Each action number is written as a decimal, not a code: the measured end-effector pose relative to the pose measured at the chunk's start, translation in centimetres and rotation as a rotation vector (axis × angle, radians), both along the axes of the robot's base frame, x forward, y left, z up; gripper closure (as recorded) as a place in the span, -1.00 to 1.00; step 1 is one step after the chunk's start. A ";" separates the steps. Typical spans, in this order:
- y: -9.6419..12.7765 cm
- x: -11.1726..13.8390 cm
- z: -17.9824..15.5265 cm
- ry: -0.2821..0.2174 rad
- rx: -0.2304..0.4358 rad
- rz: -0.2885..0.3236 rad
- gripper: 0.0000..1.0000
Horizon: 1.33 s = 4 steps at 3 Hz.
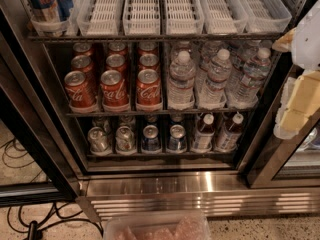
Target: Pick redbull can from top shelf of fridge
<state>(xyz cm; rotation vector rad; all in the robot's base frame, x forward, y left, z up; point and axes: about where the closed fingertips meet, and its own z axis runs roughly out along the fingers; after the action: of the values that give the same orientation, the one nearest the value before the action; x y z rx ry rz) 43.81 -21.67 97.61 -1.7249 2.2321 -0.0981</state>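
The redbull can, tall, blue and silver with red lettering, stands in the leftmost white tray at the left end of the top shelf of the fridge. Its top is cut off by the upper edge of the view. The other white slotted trays on that shelf hold nothing that I can see. My gripper, white and pale yellow, hangs at the right edge of the view in front of the fridge's right frame, far to the right of the can and lower than it.
The rack below holds red Coca-Cola cans on the left and clear water bottles on the right. The lowest rack holds small cans and bottles. A clear plastic tub is at the bottom. Black cables lie on the floor at left.
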 end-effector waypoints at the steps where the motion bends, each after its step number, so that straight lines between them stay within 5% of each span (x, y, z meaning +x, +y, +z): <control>1: 0.0 0.0 0.0 0.000 0.000 0.000 -1.00; 2: 1.1 -0.3 -0.3 -0.019 0.028 0.002 -1.00; 4: 9.5 -4.7 -4.1 -0.063 0.157 0.103 -1.00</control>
<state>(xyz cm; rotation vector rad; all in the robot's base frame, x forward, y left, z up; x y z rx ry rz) 39.16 -12.21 93.54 -1.7235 2.0432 0.0448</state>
